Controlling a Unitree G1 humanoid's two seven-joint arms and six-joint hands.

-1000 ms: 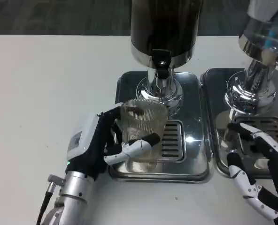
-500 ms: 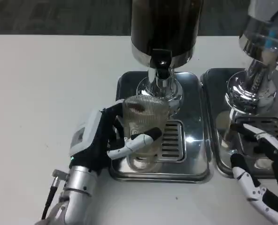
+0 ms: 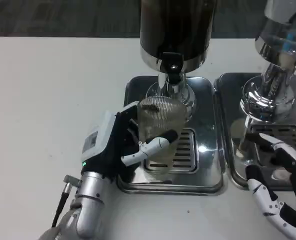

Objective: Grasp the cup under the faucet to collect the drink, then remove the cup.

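Left robot hand (image 3: 119, 150) grasps the ribbed cup (image 3: 160, 122) beneath the faucet (image 3: 171, 70); right robot hand (image 3: 278, 187) is released, fingers spread

No readable text, label, brand, number or sign was visible anywhere in the head view. The back of the left hand (image 3: 108, 147) carried a small pale panel, but any marking on it was too blurred to read. A small green light showed near the wrist of that hand; it formed no character. The dark drink dispenser (image 3: 176, 30) and the clear dispenser (image 3: 283, 35) beside it bore no legible lettering, and the ribbed cup (image 3: 159, 125) and the metal drip trays (image 3: 208, 170) were unmarked.
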